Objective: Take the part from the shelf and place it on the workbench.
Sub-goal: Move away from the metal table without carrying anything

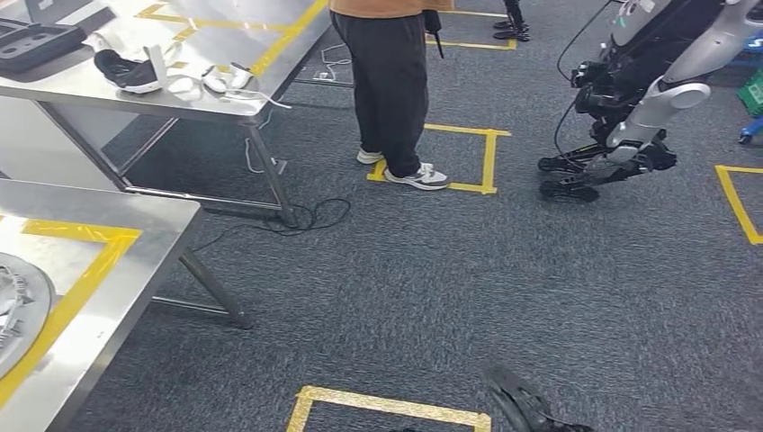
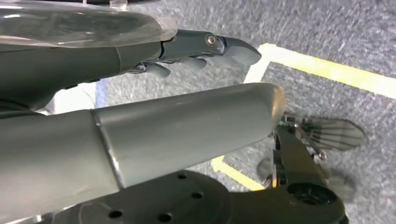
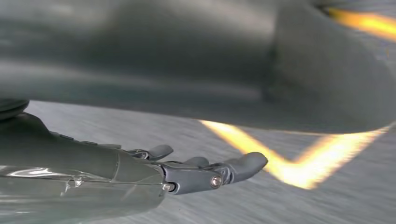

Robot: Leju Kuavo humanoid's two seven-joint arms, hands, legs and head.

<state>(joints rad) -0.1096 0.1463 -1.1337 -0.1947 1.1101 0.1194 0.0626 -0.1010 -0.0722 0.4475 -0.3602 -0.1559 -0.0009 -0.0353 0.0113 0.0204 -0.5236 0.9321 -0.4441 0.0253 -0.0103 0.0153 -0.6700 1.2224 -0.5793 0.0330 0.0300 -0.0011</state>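
Observation:
A round, silvery ribbed part (image 1: 16, 310) lies on the steel workbench (image 1: 135, 225) at the left edge of the head view, inside a yellow tape outline. In the left wrist view my left hand (image 2: 187, 121) hangs over grey carpet, its thick thumb apart from the dark fingers (image 2: 210, 46), and it holds nothing. In the right wrist view my right hand (image 3: 187, 172) is also over the carpet, with its fingers (image 3: 243, 163) stretched out and nothing in them. That picture is blurred.
A person in dark trousers and white shoes (image 1: 391, 90) stands ahead on the carpet. Another robot (image 1: 648, 99) stands at the far right. A second steel table (image 1: 216, 99) at the back left carries dark and white items. Cables (image 1: 297, 216) trail on the floor. Yellow tape squares (image 1: 387, 405) mark the carpet.

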